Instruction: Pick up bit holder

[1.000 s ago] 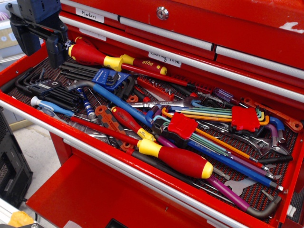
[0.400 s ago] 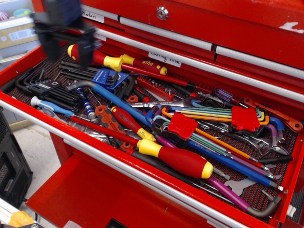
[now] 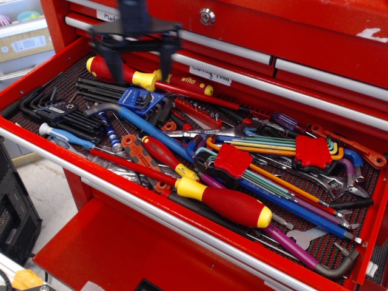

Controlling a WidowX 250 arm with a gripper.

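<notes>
The bit holder [image 3: 195,113] is a narrow red strip with short silvery bits. It lies in the middle back of the open red drawer [image 3: 36,142], partly buried among tools. My gripper [image 3: 139,68] is blurred. It hangs above the drawer's back left, over the red and yellow Wiha screwdriver [image 3: 148,77], up and to the left of the bit holder and apart from it. Its two dark fingers [image 3: 113,65] stand apart and hold nothing.
A blue clip with black hex keys [image 3: 137,98] lies between gripper and bit holder. Two red blocks with rainbow hex keys [image 3: 233,160] [image 3: 313,151] lie to the right. A large red and yellow screwdriver [image 3: 225,204] lies in front. Closed drawers [image 3: 291,36] rise behind.
My gripper has moved to the right along the back of the drawer, from the far left corner to above the Wiha screwdriver. The tools have not moved.
</notes>
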